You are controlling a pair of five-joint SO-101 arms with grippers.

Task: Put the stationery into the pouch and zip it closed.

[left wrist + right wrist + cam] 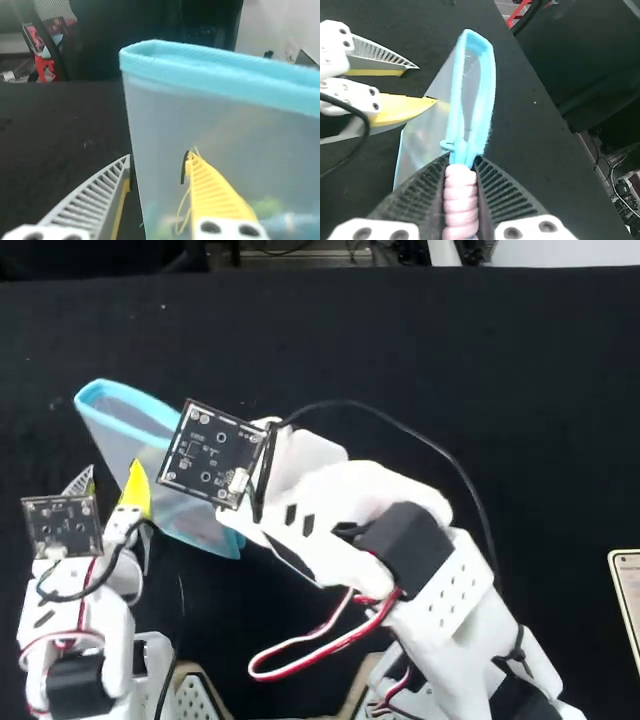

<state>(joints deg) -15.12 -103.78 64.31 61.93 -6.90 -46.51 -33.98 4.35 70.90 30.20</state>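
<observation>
Right gripper point(462, 161) clamped on pink ribbed piece point(460, 195) at blue zip point(479, 75) end, left gripper point(423, 83) spread apart, yellow finger point(405, 107) touching clear pouch point(427, 135) wall, black counter point(450, 360) beneath.

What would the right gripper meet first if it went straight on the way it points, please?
The pouch: the right gripper points straight at the near end of its blue zipper rim, and the pink ridged piece it holds seems to touch it.
</observation>
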